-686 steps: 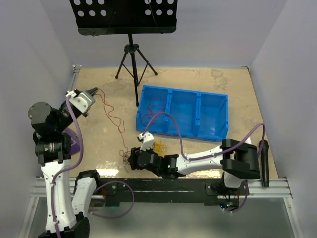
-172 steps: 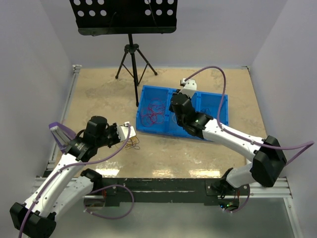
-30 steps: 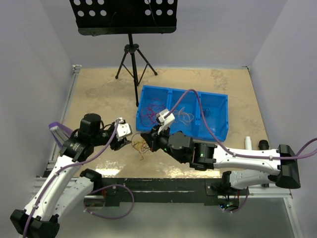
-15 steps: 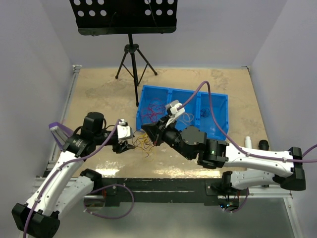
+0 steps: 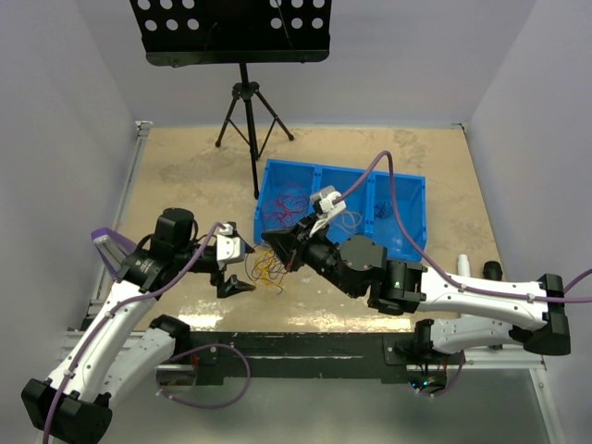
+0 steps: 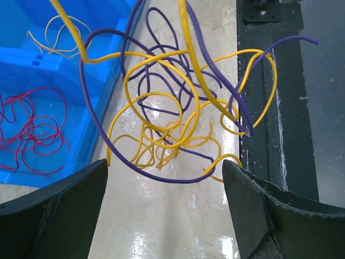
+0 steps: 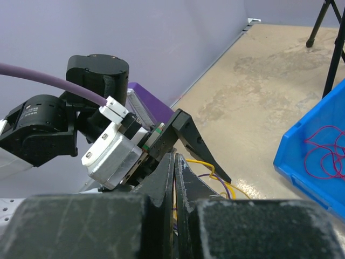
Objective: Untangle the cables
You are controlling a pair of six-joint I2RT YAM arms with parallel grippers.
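Jaws of the left gripper [image 6: 163, 166] stand wide and empty; the yellow-and-purple wire tangle [image 6: 161, 131] dangles just ahead, between their tips (long strands running upward). Over to the right, the right gripper [image 7: 173, 158] pinches those top strands shut.

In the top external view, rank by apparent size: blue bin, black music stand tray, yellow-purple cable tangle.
1-2. blue bin, black music stand tray: alike; tray is cropped, probably nearer the camera.
3. yellow-purple cable tangle.
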